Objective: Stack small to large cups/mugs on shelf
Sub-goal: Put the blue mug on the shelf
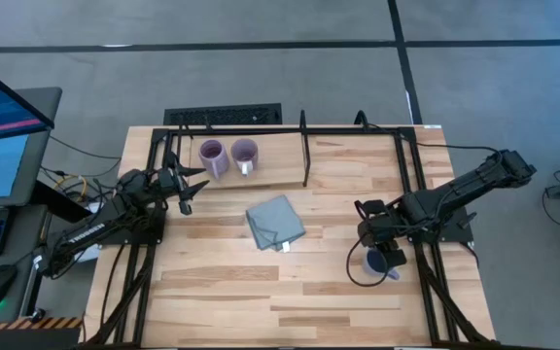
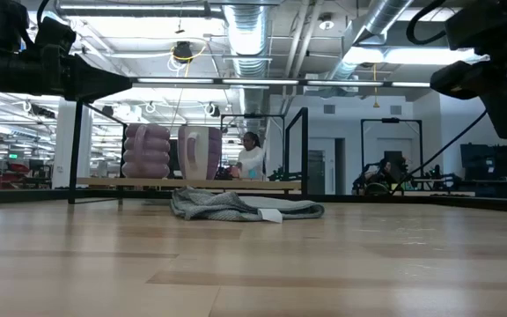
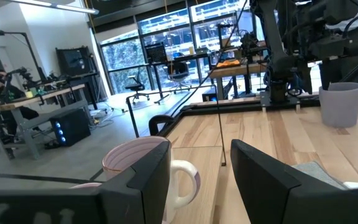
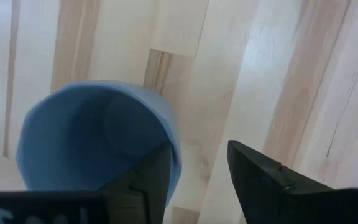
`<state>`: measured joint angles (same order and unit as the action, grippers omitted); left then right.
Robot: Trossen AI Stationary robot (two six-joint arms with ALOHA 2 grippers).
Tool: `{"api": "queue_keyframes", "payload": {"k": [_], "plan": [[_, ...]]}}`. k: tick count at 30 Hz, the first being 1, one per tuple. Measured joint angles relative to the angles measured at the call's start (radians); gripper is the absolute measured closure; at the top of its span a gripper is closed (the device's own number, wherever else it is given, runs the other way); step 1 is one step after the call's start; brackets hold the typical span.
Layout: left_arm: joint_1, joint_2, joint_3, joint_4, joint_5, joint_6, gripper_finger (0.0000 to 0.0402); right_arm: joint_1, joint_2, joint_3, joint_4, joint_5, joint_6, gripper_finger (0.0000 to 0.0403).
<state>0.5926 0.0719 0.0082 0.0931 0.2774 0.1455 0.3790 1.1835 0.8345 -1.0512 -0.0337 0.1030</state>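
Two mugs stand side by side on the shelf (image 1: 348,160): a light purple one with a white handle (image 1: 245,156) and a darker purple one. Both also show in the low view, light purple (image 2: 146,151) and darker purple (image 2: 201,151). The blue-grey mug (image 1: 385,262) stands upright on the table near the right edge. My right gripper (image 1: 375,236) hangs open above it, fingers pointing down over its rim (image 4: 174,149) without touching. My left gripper (image 1: 187,194) is open and empty, raised beside the shelf's left end, facing the light purple mug.
A folded grey-blue cloth (image 1: 275,224) lies on the table's middle, in front of the shelf. An upright black frame stands at the shelf's right end. Black frame rods (image 1: 411,165) run along both table sides. A person sits far behind the table (image 2: 252,154).
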Motion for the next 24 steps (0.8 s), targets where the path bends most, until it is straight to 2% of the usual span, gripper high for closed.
{"api": "queue_keyframes", "payload": {"k": [7, 15, 20, 24], "plan": [[0.0, 0.0, 0.0, 0.0, 0.0, -0.001, 0.024, 0.0, 0.014, 0.0, 0.034, 0.006, -0.006, 0.0227], [0.0, 0.0, 0.0, 0.001, 0.0, -0.006, 0.024, 0.002, 0.171, -0.001, 0.032, -0.072, -0.075, 0.0232], [0.0, 0.0, 0.0, 0.001, 0.0, -0.009, 0.024, 0.002, 0.26, 0.0, 0.033, -0.074, -0.078, 0.0258], [0.0, 0.0, 0.0, 0.001, 0.0, -0.01, 0.024, 0.002, 0.28, 0.001, 0.037, -0.083, -0.08, 0.0284]]}}
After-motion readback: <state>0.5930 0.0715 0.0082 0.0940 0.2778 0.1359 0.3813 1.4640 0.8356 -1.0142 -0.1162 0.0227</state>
